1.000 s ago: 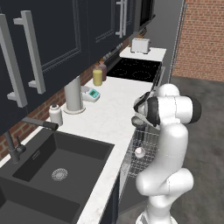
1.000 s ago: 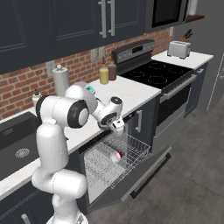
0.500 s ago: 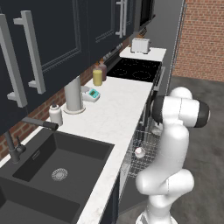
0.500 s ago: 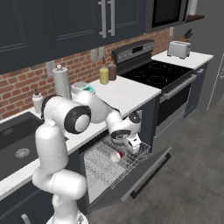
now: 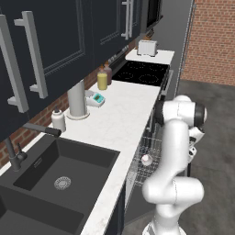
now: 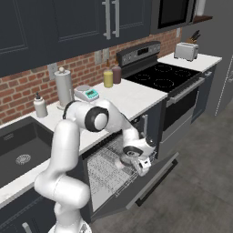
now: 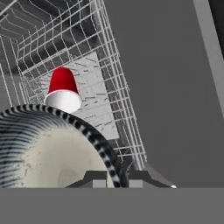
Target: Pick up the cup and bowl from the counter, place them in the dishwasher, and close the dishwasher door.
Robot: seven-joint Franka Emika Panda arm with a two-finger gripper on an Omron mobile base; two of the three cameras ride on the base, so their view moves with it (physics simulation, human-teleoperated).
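**A:** Hand view first: what is the two-finger gripper (image 7: 117,176) doing?

**B:** Clenched on the rim of the small shallow cream bowl (image 7: 48,148), which fills the lower left, right over the silver wire-grid rack (image 7: 111,83).

**A:** And the small red tapered cup (image 7: 63,89)?

**B:** Lying on its side in the rack beyond the bowl, white mouth facing the camera.

**A:** Right base view?

**B:** The gripper (image 6: 142,165) hangs at the rack's (image 6: 107,170) front edge, above the flat dark drop-down dishwasher door (image 6: 136,189), which is lowered. The long white marbled counter (image 6: 129,98) runs just above the dishwasher (image 6: 116,175).
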